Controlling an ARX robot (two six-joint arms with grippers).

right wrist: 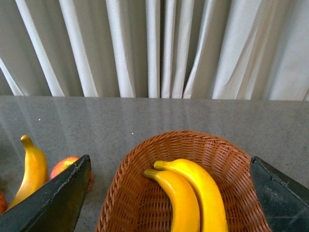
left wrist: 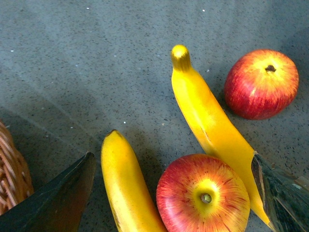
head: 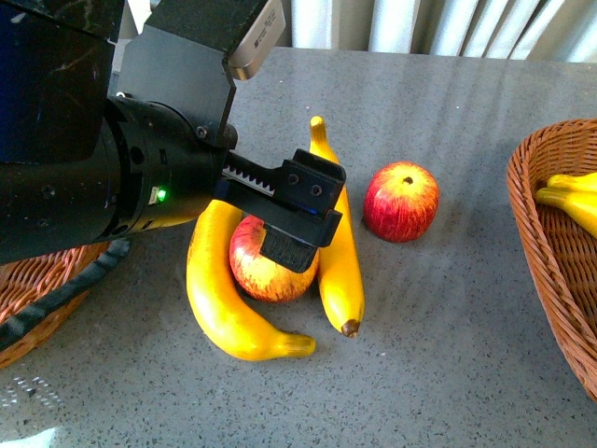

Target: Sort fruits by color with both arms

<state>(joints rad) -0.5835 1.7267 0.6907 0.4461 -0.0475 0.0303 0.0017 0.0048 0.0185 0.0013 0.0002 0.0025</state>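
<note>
I see one red, yellow-streaked apple (head: 266, 271) lying between two long yellow bananas (head: 216, 299) (head: 340, 266) on the grey worktop (head: 448, 355). A second apple (head: 401, 201) sits near them, stem up. Two more bananas (right wrist: 207, 193) lie side by side in a basket (right wrist: 130, 193).

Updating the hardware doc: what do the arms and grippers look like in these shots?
Left arm: bulky black cylinder-and-box housing, small green light, grey plate on top. Left gripper: black, toothed rail, screwed block. Right gripper: only dark wedge-shaped fingers show.
</note>
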